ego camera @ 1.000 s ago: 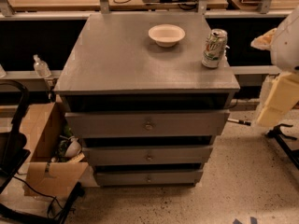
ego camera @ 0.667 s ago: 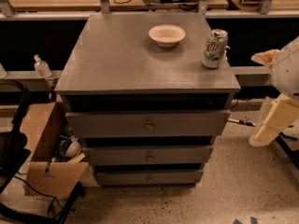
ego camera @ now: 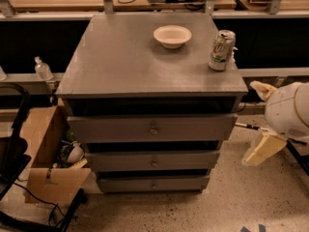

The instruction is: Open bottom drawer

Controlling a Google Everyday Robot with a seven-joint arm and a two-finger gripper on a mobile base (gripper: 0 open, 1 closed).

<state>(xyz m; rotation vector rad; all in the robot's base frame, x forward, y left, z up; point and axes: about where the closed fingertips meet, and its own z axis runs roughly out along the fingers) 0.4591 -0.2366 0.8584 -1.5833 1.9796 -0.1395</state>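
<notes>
Hovering the end effector point(ego camera: 263, 150) off the right side of the cabinet point(ego camera: 125, 62), touching nothing; fully open. Sitting to its left and slightly lower, well apart, the bottom drawer point(ego camera: 153, 183), looking pushed in beneath the middle drawer point(ego camera: 153, 161). Standing above and to its left, on the cabinet top, a bowl point(ego camera: 172, 36) and a can point(ego camera: 221, 50).

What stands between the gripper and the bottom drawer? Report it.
Nothing visible. The gripper hangs right of the cabinet, with bare floor between it and the bottom drawer. The cardboard box sits left, off that path.
</notes>
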